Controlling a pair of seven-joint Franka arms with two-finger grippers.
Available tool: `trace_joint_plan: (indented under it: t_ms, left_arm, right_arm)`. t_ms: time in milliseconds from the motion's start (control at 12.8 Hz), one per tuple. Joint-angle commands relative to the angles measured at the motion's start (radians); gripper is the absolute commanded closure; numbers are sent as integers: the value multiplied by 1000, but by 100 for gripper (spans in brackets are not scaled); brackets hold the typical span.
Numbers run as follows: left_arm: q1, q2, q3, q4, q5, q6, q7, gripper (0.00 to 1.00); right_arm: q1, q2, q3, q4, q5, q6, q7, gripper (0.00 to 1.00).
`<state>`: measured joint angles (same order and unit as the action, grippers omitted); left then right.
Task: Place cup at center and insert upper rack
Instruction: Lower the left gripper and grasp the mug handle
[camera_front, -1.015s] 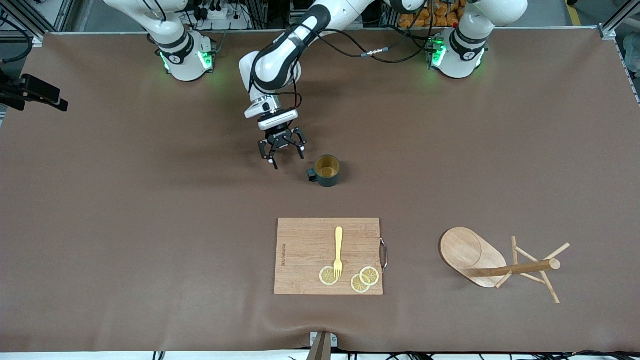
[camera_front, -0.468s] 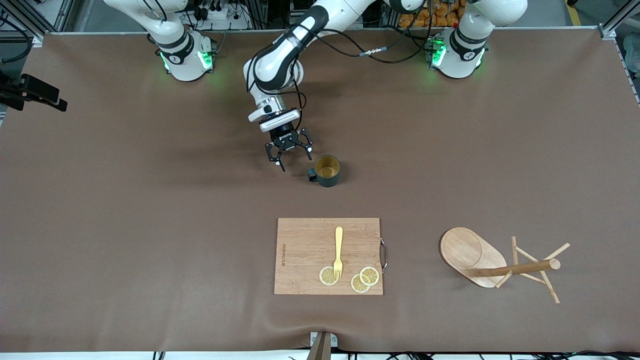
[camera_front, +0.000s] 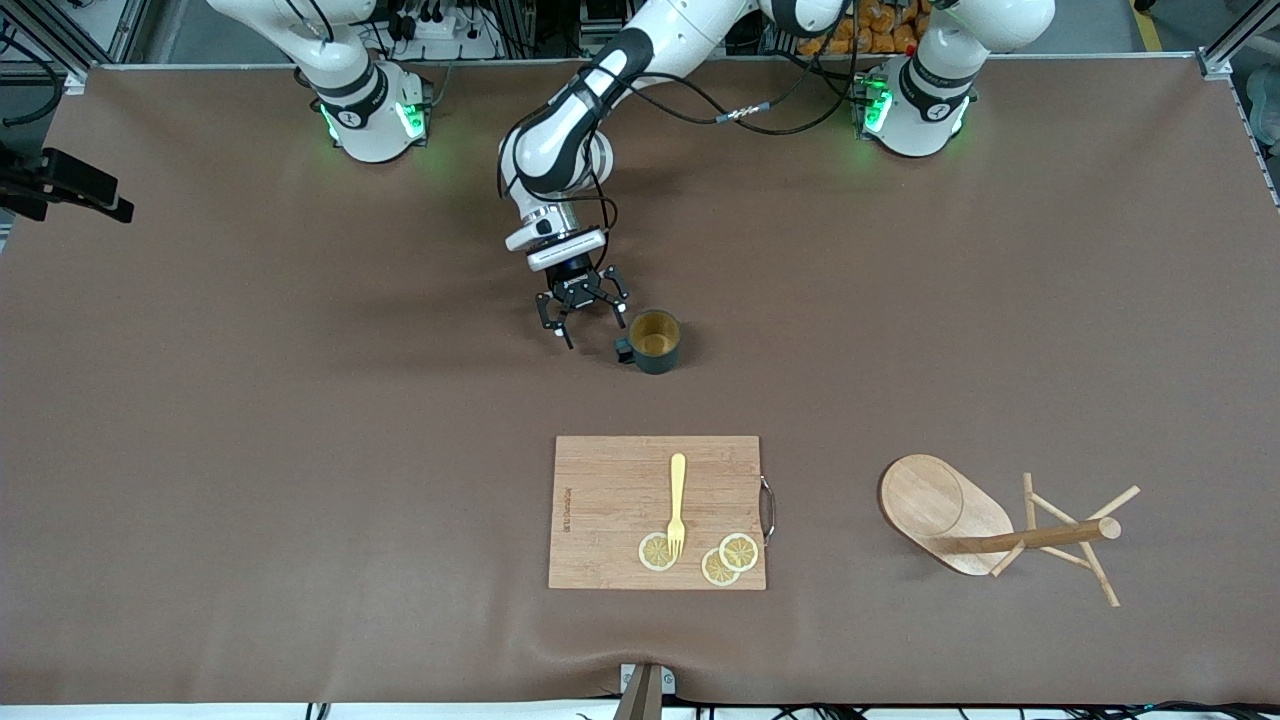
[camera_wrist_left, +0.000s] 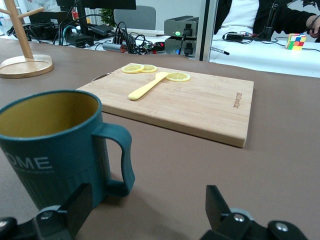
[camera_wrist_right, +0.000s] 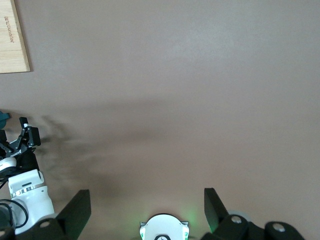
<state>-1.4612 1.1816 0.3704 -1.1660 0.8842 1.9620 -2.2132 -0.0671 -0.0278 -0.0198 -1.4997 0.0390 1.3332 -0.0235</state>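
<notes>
The dark teal cup stands upright near the table's middle, its handle toward my left gripper. That gripper is open and low beside the handle, not touching it. In the left wrist view the cup fills the near corner, with the handle ahead between the open fingers of the left gripper. The wooden mug tree stands on its oval base toward the left arm's end, nearer the front camera, and also shows in the left wrist view. My right gripper waits open, high over bare table by its base.
A wooden cutting board lies nearer the front camera than the cup. It carries a yellow fork and three lemon slices, and also shows in the left wrist view.
My left gripper has moved down and sideways toward the cup's handle, still open. The cup, board and mug tree have not moved.
</notes>
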Motion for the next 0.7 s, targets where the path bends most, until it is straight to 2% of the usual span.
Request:
trace_joint_plan:
  t_ms: [0, 624]
  left_arm:
    - [1, 27, 7, 9, 59, 9, -40, 1]
    - [30, 52, 8, 9, 116, 40, -42, 9]
  right_arm:
    - [4, 11, -2, 29, -14, -16, 5, 0]
    - [4, 11, -3, 29, -14, -17, 5, 0]
